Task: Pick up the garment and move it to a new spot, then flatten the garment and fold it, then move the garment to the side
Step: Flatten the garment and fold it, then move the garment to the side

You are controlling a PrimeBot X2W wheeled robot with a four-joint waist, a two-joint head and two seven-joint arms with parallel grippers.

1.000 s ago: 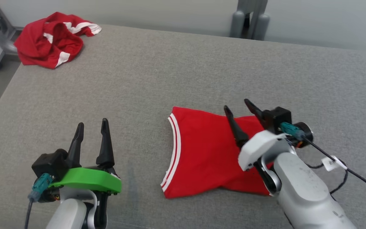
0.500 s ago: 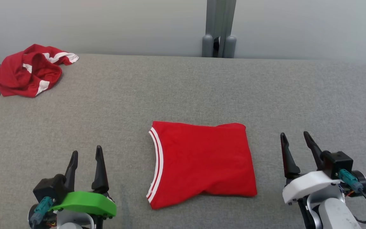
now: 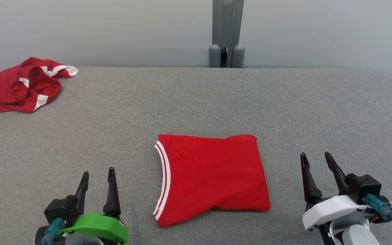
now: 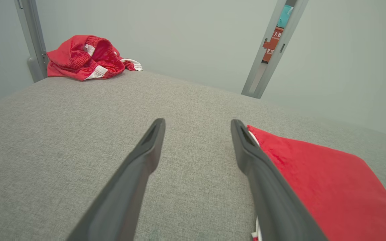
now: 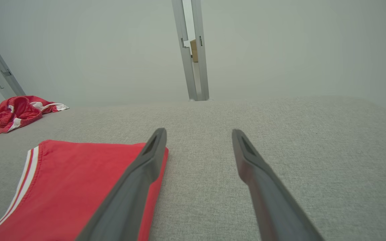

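We list one garment (image 3: 213,177): red, white-striped edge facing 9 o'clock, folded flat, just toward 6 o'clock from the centre of the grey table (image 3: 216,98). Left tool (image 3: 99,170): at 7 o'clock, fingers spread, empty, apart from the garment. Right tool (image 3: 315,154): at 5 o'clock, likewise spread and empty. Crumpled red cloth (image 3: 26,85): at 10 o'clock, well apart from the garment.
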